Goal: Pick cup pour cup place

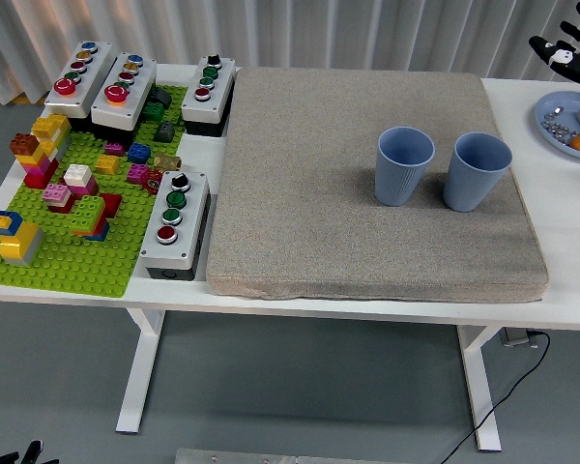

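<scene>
Blue and ribbed, the two cups stood upright and close together, not quite touching, on the right half of the grey foam mat (pixel 367 251), the left cup (pixel 403 165) a little farther back than the right cup (pixel 477 171); neither was held, and the pick looked already finished. To do it well, the hand would probably have needed to come in low from the right, wrap the right cup around its middle, and keep clear of the neighbour so as not to knock it. At the picture's top right corner the right hand (pixel 572 50) hung in the air, well apart from both cups and above the far end of the blue plate (pixel 551 130); its fingers seemed spread and empty, though much of it was cut off by the edge. Off to the left lay the green brick baseplate (pixel 77 251) and button boxes (pixel 175 219), untouched.
</scene>
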`<state>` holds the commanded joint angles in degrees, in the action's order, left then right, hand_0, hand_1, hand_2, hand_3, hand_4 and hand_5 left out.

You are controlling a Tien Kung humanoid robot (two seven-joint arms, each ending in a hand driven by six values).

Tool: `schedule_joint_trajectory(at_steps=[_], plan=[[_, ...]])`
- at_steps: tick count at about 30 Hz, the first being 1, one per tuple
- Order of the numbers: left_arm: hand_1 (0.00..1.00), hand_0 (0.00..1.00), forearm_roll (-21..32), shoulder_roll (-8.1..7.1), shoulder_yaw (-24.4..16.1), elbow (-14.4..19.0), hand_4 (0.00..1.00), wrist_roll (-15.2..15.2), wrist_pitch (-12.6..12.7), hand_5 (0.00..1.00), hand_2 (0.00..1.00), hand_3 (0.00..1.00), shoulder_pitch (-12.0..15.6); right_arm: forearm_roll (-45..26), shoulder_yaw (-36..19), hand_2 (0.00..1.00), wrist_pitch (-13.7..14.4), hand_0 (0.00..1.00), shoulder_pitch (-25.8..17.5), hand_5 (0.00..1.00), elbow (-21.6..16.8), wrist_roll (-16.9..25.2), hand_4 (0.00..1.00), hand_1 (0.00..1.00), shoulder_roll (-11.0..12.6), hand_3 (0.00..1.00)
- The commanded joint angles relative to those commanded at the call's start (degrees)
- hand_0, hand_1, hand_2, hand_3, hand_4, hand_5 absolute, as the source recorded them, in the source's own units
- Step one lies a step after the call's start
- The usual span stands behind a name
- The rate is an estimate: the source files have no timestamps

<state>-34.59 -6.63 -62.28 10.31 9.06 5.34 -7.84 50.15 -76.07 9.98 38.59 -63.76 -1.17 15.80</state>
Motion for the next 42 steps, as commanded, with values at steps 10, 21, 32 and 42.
schedule_joint_trajectory(at_steps=[10,21,32,42], plan=[[0.708,0.695,0.6,-0.11,0.6,0.0,0.489,-0.1,0.0,0.987,0.733,0.649,0.1,-14.9,-3.3,0.832,8.1,0.869,1.7,0.989,2.5,3.5,0.725,0.823,-0.7,0.813],[0.707,0.695,0.6,-0.15,0.6,0.0,0.489,-0.1,0.0,0.984,0.732,0.648,0.0,-14.0,-3.5,0.955,16.4,0.92,1.7,0.998,3.1,3.8,0.674,0.895,-1.2,0.911],[0.707,0.694,0.1,-0.11,0.1,0.0,0.488,-0.1,0.0,0.98,0.733,0.648,-0.2,-13.5,-3.7,0.958,17.4,0.928,1.5,0.998,3.3,3.8,0.669,0.897,-1.2,0.923],[0.707,0.694,-0.4,0.03,-0.5,0.0,0.489,-0.1,0.1,0.98,0.733,0.648,-0.2,-12.9,-3.2,0.96,17.0,0.926,1.3,0.998,3.2,3.8,0.664,0.898,-1.2,0.926]])
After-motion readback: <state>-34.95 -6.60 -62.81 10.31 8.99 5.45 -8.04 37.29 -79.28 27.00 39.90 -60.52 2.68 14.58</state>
